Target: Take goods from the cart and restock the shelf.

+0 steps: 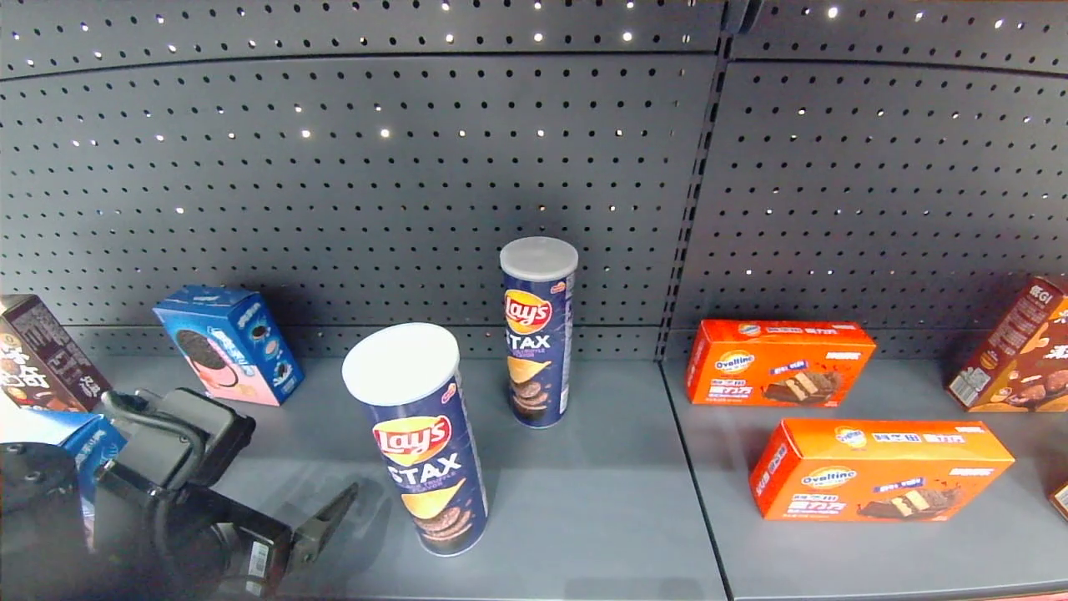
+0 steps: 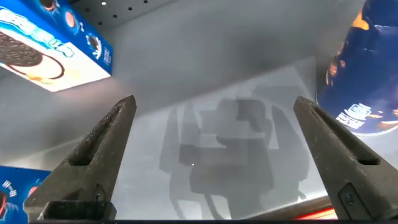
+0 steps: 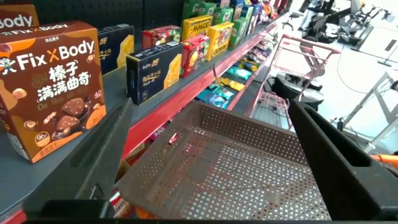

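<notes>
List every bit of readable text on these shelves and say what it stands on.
"Lay's STAX": near dark blue cardboard crisp tube, white lid.
"Lay's STAX": far dark blue crisp tube, grey lid.
"Ovaltine": rear orange cardboard box; front orange cardboard box.
"Fix X Body", "榛子满满曲奇": brown cardboard biscuit box.
Blue cardboard cookie box and all small print: too blurred to read.
</notes>
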Controlling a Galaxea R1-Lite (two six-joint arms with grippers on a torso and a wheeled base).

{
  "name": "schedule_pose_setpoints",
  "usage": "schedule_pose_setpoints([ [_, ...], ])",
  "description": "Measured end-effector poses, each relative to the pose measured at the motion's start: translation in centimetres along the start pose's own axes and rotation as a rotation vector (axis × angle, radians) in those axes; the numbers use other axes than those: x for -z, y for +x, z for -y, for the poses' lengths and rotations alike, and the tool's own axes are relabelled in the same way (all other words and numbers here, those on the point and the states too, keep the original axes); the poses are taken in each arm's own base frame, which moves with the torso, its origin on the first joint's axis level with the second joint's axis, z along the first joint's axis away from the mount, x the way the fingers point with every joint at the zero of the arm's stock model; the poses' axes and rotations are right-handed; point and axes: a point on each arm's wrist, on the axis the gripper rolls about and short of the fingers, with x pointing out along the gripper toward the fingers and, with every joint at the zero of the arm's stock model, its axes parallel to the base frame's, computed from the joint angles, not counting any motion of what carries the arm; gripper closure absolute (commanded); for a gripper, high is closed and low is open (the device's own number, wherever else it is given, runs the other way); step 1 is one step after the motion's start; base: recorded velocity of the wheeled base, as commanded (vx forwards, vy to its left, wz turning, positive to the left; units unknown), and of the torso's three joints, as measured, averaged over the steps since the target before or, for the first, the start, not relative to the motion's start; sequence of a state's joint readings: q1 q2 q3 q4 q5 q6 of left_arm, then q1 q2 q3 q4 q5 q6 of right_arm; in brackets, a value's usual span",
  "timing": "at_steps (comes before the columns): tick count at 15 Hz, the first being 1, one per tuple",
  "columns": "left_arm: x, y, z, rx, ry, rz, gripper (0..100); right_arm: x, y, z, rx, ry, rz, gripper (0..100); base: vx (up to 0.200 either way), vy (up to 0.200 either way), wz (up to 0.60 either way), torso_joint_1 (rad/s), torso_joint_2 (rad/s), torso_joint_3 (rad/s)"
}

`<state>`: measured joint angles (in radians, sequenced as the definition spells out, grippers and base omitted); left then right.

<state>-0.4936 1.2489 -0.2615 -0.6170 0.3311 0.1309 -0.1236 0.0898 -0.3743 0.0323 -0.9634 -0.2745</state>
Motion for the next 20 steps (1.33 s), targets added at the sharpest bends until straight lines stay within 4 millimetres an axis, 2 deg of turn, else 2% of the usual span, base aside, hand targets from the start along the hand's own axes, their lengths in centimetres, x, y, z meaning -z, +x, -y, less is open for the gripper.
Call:
schedule_pose_setpoints([
  [8,-1.6,1.5,1.8,0.07,0.028,0.011,0,-0.3,0.0,0.1,0.002,0.009,0.006,0,0.0,0.0,0.0,0.0,0.0,0.0],
  [20,-2.3,2.5,3.8,0.14,0.063,0.006,0,-0.5,-0.1,0.3,-0.005,0.016,0.013,0,0.0,0.0,0.0,0.0,0.0,0.0],
])
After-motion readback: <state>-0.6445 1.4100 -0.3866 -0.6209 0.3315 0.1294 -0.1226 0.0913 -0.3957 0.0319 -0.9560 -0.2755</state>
